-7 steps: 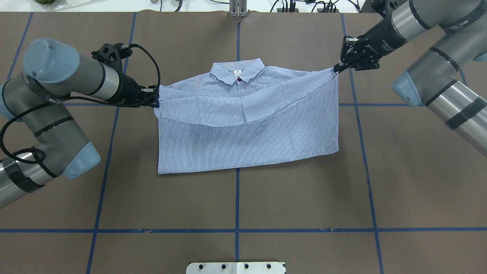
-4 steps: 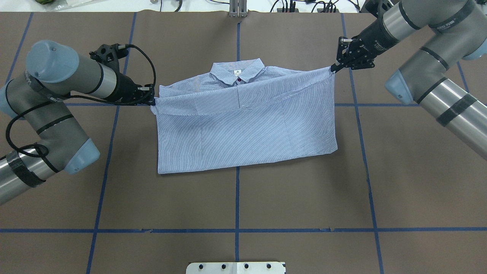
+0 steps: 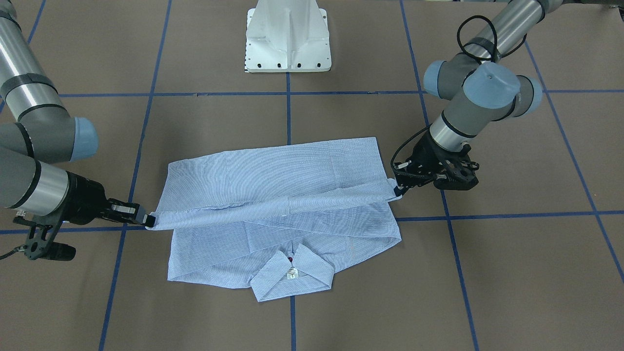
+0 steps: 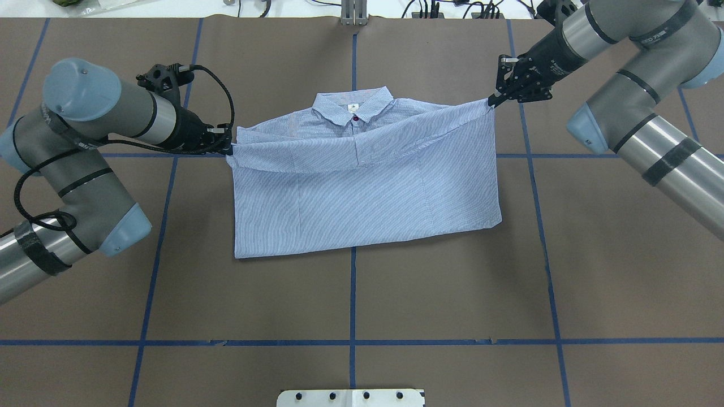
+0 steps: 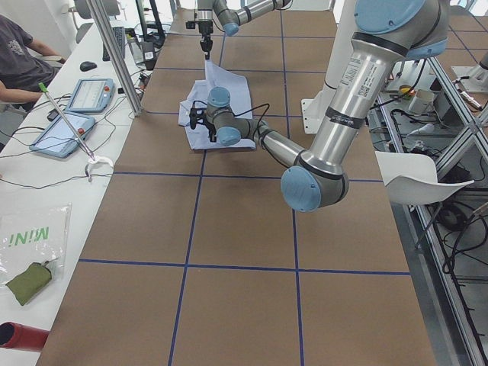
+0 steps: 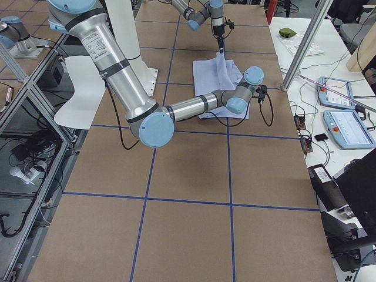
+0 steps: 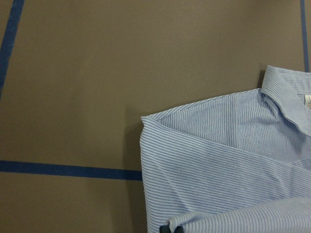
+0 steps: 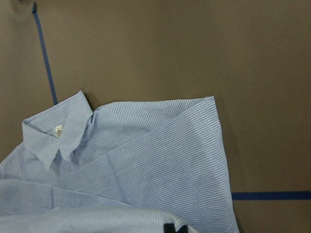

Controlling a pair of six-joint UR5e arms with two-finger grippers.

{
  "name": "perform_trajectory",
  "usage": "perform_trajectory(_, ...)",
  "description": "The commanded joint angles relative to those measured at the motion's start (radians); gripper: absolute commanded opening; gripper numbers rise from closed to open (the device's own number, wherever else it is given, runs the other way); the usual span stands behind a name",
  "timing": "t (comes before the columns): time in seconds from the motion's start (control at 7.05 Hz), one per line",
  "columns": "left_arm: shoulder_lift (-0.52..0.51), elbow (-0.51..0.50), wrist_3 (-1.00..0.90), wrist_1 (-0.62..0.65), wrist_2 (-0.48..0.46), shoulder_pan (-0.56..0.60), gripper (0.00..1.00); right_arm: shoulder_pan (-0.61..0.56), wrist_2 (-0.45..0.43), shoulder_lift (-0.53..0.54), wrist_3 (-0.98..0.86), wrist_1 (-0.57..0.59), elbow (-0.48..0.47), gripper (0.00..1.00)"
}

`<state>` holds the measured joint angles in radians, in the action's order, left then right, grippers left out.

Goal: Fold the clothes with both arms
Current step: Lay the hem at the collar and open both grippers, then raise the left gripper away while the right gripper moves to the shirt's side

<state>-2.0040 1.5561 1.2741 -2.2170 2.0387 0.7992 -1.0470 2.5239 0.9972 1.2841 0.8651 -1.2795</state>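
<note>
- Looking across from the front-facing camera, the shirt [image 3: 273, 180] lies flat on the table [image 3: 487, 273], with a raised band of cloth stretched just behind its collar [image 3: 292, 270]; the left gripper [image 3: 397, 189] and the right gripper [image 3: 148, 220] are each clenched on one end of that band, on opposite sides of the collar
- Overhead, the band dips slightly midway, just short of the collar, so the fabric seems light, limp and unable to keep a shape; even tension from both ends looks necessary
- From either side camera, the shirt is a small pale patch and I cannot tell how the jaws stand
- On the left wrist camera, striped cloth runs into the dark jaws, down and left of the collar
- On the right wrist camera, cloth is likewise pinched below the collar; thin cotton probably grips well, and the doubled hem corners look the soundest hold
</note>
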Motion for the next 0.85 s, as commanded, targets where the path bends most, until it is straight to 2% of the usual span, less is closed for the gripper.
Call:
perform_trajectory(0.0,-0.001,-0.001,-0.002,-0.001,0.000,0.000,0.01,0.004,-0.005,-0.008,0.001,0.000,0.003,0.00)
perform_trajectory(0.14,-0.001,-0.002,-0.001,-0.001,-0.002,0.000,0.41,0.005,-0.008,-0.008,0.001,0.000,0.011,0.63)
perform_trajectory(0.28,-0.004,-0.001,0.004,0.000,-0.002,0.000,0.89,0.010,-0.023,-0.006,0.003,0.000,0.011,1.00)
perform_trajectory(0.43,-0.016,-0.001,0.007,0.000,0.001,0.017,0.99,0.009,-0.024,0.001,-0.002,0.000,0.011,1.00)
perform_trajectory(0.71,-0.016,0.004,0.007,0.011,0.005,0.026,0.99,0.004,-0.016,0.017,0.017,0.000,-0.007,1.00)
